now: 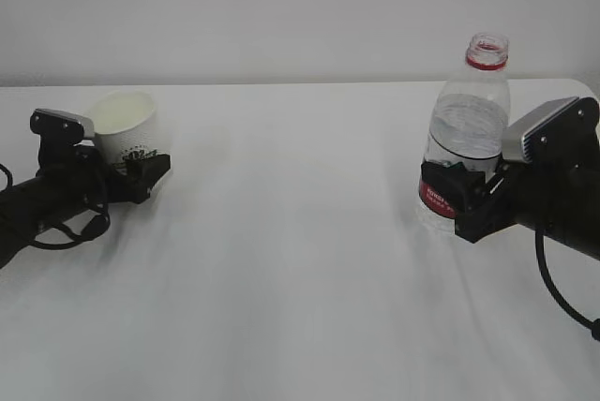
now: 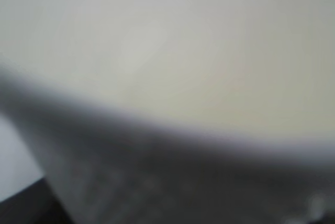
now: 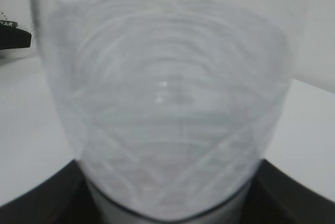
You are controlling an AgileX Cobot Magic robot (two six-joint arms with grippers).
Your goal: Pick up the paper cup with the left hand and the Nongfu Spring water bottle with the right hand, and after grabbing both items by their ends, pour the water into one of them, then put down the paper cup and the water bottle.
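Grasp step. Left hand (image 1: 141,173) around base of paper cup (image 1: 128,126) at tabletop (image 1: 300,260) left; whether clamped, cannot tell. Right hand (image 1: 459,197) holds Nongfu Spring water bottle (image 1: 467,129) at label, uncapped, upright, far right. Next: confirm cup grip, lift both, bring together.

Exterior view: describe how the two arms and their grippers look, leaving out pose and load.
Both arms are matte black. The left gripper is black and blocky, with a grey rectangular plate above its wrist and looping black cables beneath. The right gripper is similar: angular black body, a larger grey plate, and one black cable trailing downward. No markings are legible.
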